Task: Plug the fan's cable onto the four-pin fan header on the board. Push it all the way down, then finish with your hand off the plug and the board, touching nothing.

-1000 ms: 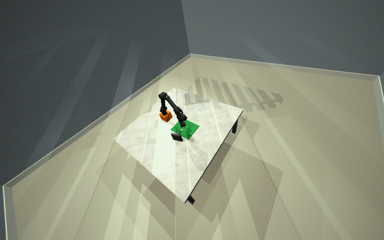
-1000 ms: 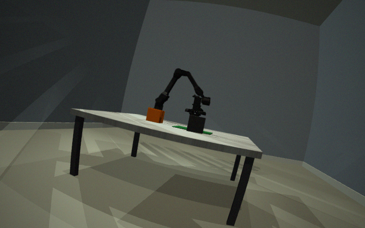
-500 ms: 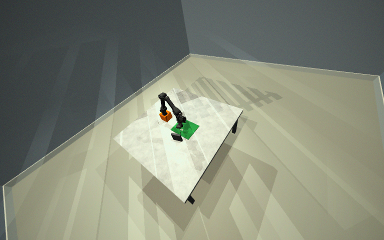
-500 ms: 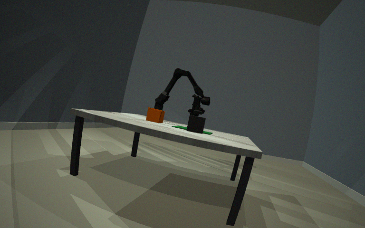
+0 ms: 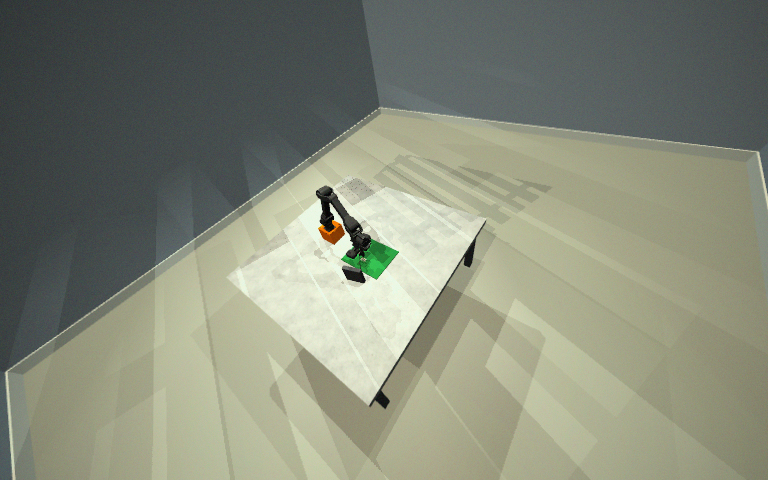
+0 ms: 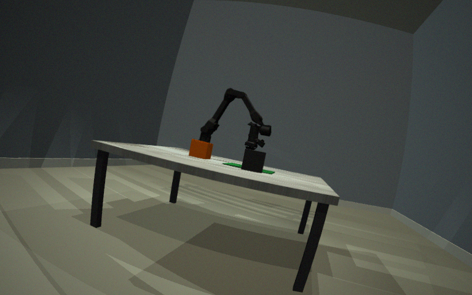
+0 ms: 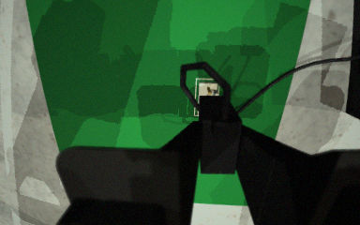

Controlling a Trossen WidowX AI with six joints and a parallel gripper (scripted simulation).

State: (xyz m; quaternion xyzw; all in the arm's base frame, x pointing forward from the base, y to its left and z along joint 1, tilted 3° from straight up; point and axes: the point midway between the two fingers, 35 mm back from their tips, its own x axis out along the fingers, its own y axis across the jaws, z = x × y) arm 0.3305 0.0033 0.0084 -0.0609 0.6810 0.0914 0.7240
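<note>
My gripper [image 5: 359, 254] [image 6: 250, 147] [image 7: 213, 127] is shut on the black fan plug [image 7: 218, 152], low over the green board [image 5: 386, 255] [image 6: 229, 164] [image 7: 94, 119]. The four-pin header [image 7: 203, 88], pale with small pins inside a white printed outline, shows just beyond the plug in the wrist view. The plug's far end covers the header's near part; the gap in height between them cannot be told. A thick dark loop [image 7: 205, 66] stands at the plug and partly frames the header. The thin black cable [image 7: 323, 62] runs from behind the plug to the right.
The dark upright fan [image 5: 353, 275] [image 6: 253, 161] [image 7: 357, 28] stands beside the board, at the wrist view's right edge. The orange block [image 5: 330, 232] [image 6: 200, 149] is at the arm's base. All stand on the pale table [image 5: 317, 300] [image 6: 292, 183].
</note>
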